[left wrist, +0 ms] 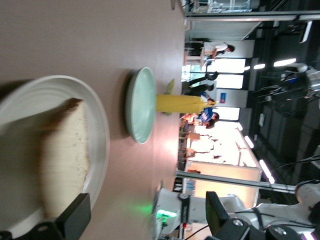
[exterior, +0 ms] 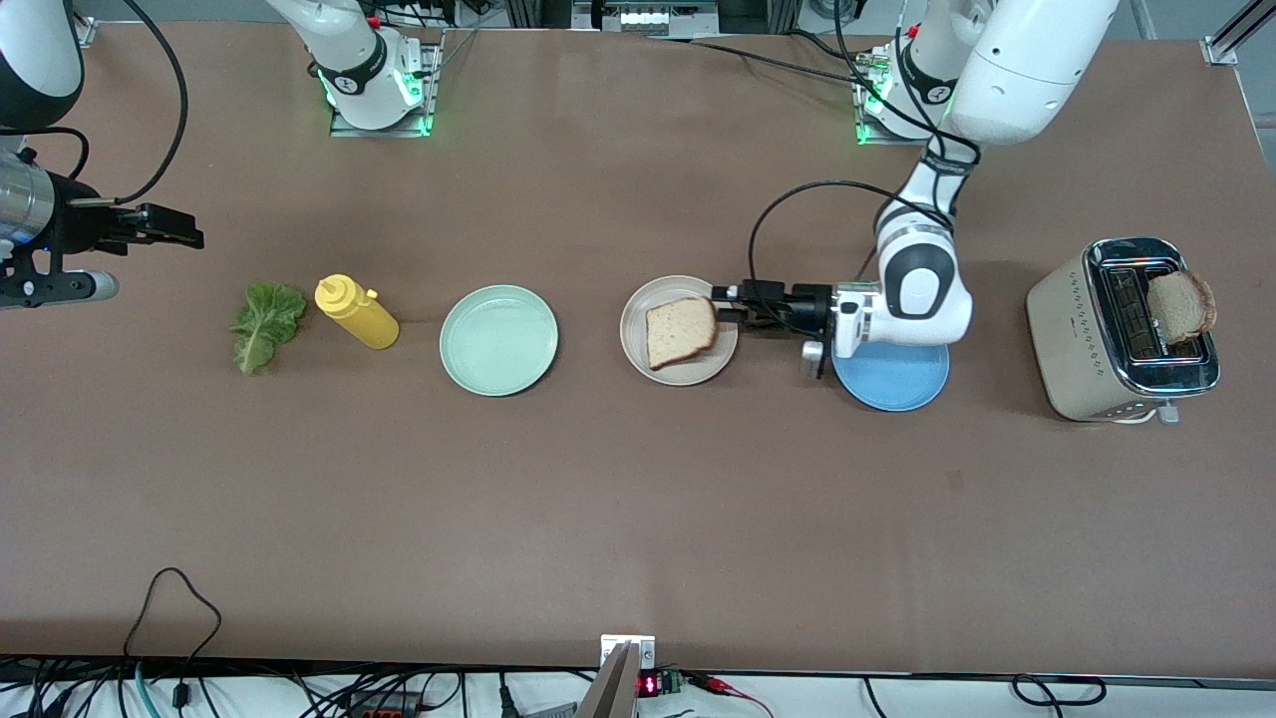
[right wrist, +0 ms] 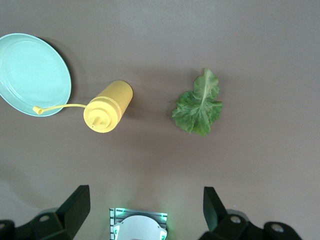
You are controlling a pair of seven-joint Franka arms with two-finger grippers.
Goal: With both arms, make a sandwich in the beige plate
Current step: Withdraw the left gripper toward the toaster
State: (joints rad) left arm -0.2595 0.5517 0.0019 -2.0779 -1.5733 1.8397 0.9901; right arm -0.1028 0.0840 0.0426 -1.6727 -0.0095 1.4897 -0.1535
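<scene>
One light-brown toast slice (exterior: 681, 331) lies on the beige plate (exterior: 638, 314), also seen as toast (left wrist: 65, 155) on the plate's rim (left wrist: 97, 115) in the left wrist view. My left gripper (exterior: 723, 306) (left wrist: 147, 215) hangs open and low at the plate's edge toward the left arm's end, with nothing between its fingers. A second toast slice (exterior: 1181, 304) sticks out of the toaster (exterior: 1077, 329). The green lettuce leaf (exterior: 267, 324) (right wrist: 198, 105) lies on the table toward the right arm's end. My right gripper (exterior: 189, 231) (right wrist: 145, 210) is open and empty, high over the table near the leaf.
A yellow squeeze bottle (exterior: 356, 311) (right wrist: 107, 106) (left wrist: 180, 102) stands between the leaf and a mint green plate (exterior: 498, 339) (right wrist: 32, 72) (left wrist: 140, 105). A blue plate (exterior: 892, 377) lies under the left arm's wrist. Cables run along the table edge nearest the front camera.
</scene>
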